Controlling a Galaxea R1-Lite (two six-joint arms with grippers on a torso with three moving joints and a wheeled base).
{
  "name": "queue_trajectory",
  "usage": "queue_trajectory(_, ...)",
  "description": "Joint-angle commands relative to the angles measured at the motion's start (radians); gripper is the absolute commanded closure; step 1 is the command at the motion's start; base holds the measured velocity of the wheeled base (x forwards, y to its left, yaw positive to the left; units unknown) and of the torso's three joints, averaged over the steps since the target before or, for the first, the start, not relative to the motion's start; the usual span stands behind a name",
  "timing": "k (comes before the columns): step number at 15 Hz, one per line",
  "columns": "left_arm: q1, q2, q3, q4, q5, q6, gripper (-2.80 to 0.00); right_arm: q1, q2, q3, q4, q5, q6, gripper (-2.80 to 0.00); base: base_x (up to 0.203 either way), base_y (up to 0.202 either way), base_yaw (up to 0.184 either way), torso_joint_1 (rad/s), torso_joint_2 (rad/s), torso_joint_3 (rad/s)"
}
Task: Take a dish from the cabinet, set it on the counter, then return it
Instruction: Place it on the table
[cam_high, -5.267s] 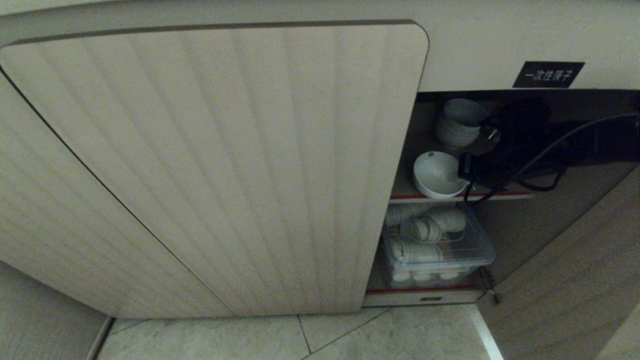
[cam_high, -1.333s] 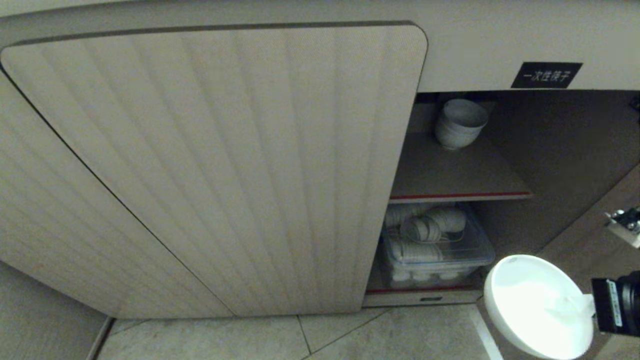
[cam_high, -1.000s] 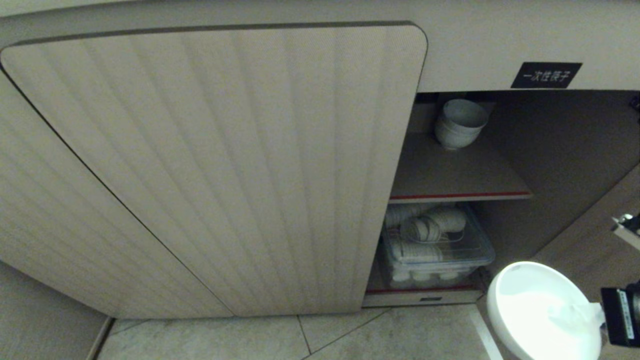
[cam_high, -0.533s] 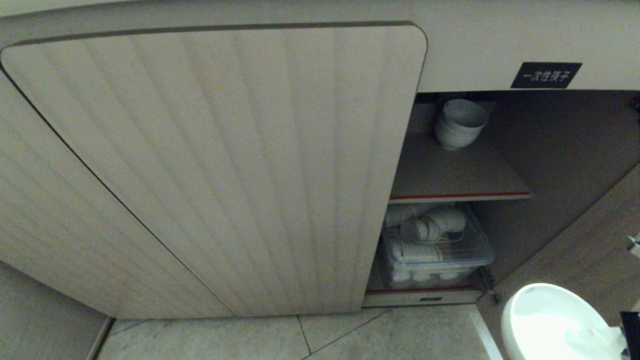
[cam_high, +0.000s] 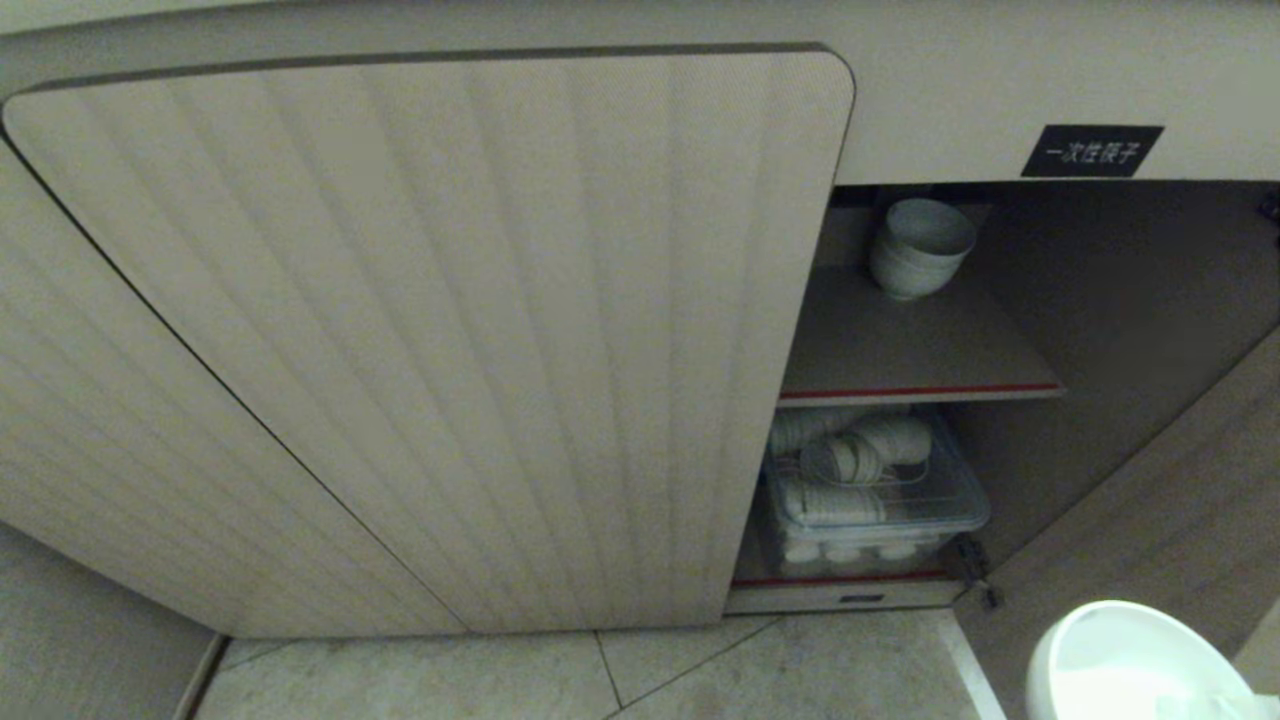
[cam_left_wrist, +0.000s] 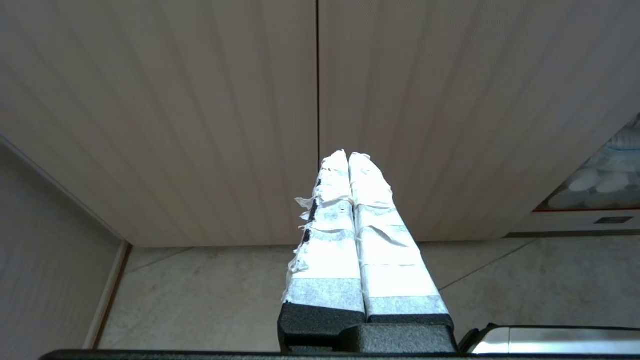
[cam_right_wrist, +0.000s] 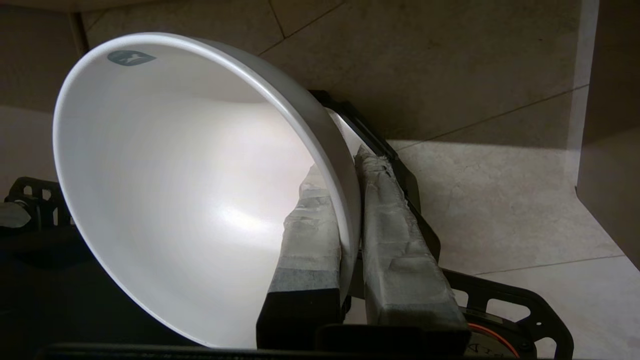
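The dish (cam_right_wrist: 190, 190), a white bowl, is gripped by its rim in my right gripper (cam_right_wrist: 345, 165), which is shut on it with one taped finger inside the bowl and one outside. In the head view the dish (cam_high: 1130, 665) shows only at the lower right corner, outside the cabinet (cam_high: 450, 330) and above the floor. The cabinet's right compartment stands open. My left gripper (cam_left_wrist: 347, 155) is shut and empty, parked facing the closed fluted doors. The counter is out of view.
A pile of white bowls (cam_high: 918, 245) sits at the back of the red-edged shelf (cam_high: 920, 392). Below it is a clear bin of bowls (cam_high: 870, 500). The open door (cam_high: 1150, 520) swings out at the right. A black label (cam_high: 1092, 150) sits above the opening, and the tiled floor (cam_high: 700, 670) lies below.
The dish, held by my right gripper, has moved out and right, away from the cabinet opening. The gripper has slipped almost out of the head view. The left arm has not moved.
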Motion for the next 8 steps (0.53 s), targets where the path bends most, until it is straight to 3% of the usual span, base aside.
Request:
queue_trajectory(1,0.000,0.000,0.000,-0.001,0.000,-0.001,0.00,0.003,-0.012,-0.002,0.005,0.002,0.002,0.00,0.000,0.000,0.000,0.000,0.00,0.000)
queue_trajectory(8,0.000,0.000,0.000,-0.001,0.000,-0.001,0.00,0.005,-0.015,-0.011,0.005,0.006,0.003,0.00,0.000,0.000,0.000,0.000,0.00,0.000)
